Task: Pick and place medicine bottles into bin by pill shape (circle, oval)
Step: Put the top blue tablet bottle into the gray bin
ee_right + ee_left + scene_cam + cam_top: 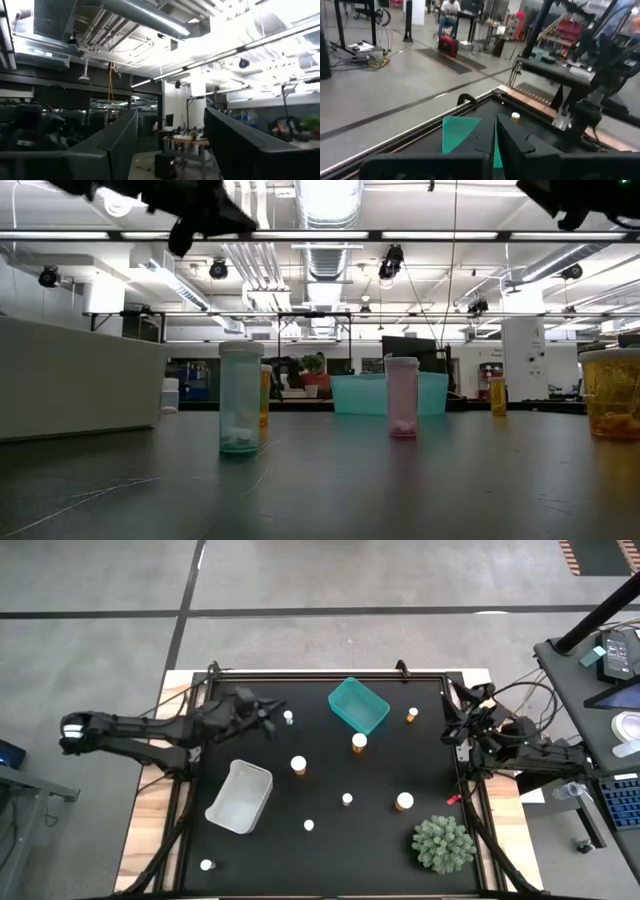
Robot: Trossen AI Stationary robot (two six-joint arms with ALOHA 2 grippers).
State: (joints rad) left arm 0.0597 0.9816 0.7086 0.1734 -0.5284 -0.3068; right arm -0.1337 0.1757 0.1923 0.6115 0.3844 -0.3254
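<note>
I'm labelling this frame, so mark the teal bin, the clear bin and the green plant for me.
teal bin [371, 718]: high view, on its right rim.
clear bin [222, 815]: high view, on its lower-left wall.
green plant [444, 844]: high view, middle of its spiky top.

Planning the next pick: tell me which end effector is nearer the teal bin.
Left. The left end effector hovers just off the teal bin, toward the table's left side. The right end effector sits farther away, at the table's right edge.

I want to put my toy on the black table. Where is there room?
Empty spot: the near edge between the lone white bottle and the green plant. The middle is crowded with bottles, near the teal bin.
</note>
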